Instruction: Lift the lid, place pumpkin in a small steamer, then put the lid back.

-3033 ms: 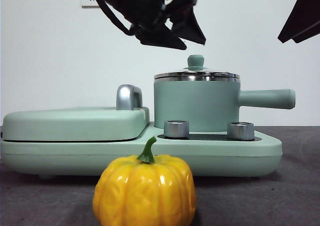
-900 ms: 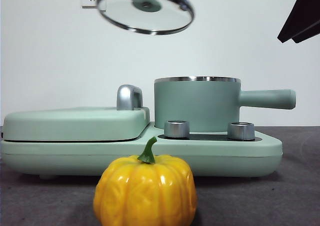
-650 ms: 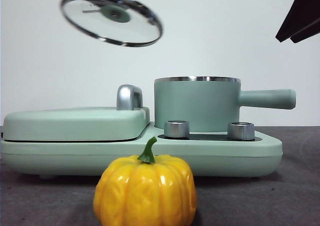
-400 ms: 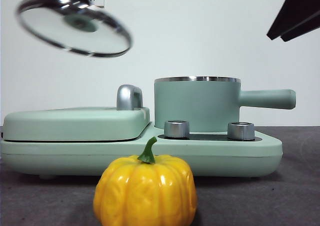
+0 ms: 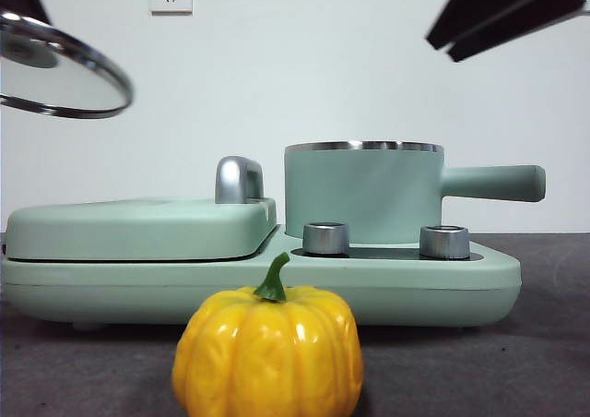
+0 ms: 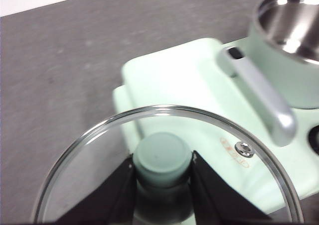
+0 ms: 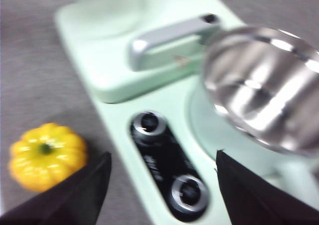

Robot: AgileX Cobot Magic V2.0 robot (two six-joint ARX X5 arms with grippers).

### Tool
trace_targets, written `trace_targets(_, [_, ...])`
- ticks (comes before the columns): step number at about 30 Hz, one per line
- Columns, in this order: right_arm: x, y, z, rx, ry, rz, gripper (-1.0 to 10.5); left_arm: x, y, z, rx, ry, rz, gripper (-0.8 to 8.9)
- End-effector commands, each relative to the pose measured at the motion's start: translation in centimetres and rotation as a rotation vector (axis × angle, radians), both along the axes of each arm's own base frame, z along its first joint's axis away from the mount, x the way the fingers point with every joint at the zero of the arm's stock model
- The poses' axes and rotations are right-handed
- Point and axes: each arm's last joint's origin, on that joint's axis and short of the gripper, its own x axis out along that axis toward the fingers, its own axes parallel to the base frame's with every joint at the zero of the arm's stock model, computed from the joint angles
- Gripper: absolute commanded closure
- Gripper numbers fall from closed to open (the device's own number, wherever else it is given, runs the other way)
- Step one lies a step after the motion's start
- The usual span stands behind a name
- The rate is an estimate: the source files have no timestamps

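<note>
Front view, left to right: left gripper (image 6: 162, 195) pinches the mint-green knob of the round glass lid (image 5: 57, 74), held high off to the side. Glossy yellow-orange ribbed toy pumpkin (image 5: 267, 352) sits on the table in front of the open mint-green cylindrical steamer pot (image 5: 362, 191). Right gripper (image 7: 162, 185) hangs spread above. Pumpkin looks light, stiff and slick, so I'd grab across the ribbed sides.

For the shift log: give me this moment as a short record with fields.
lid: glass lid, held in the air over the griddle cover, off the pot
left gripper: shut on the lid's knob
small steamer: open, steel inside bare
pumpkin: on the table in front of the cooker, untouched
right gripper: open, high above the control knobs
step done: lid lifted; pumpkin not yet placed
</note>
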Motion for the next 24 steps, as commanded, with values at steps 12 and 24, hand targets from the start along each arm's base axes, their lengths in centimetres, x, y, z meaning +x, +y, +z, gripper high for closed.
trace_targets(12, [-1.4, 7.4, -3.4, -0.119, 0.149, 0.306, 5.5, -0.8, 1.3, 1.3, -0.044, -0.076, 0.058, 7.97])
trace_targets(24, [-0.9, 11.1, -6.9, -0.181, 0.196, 0.377, 4.9, -0.8, 1.3, 1.3, -0.017, -0.083, 0.046, 7.97])
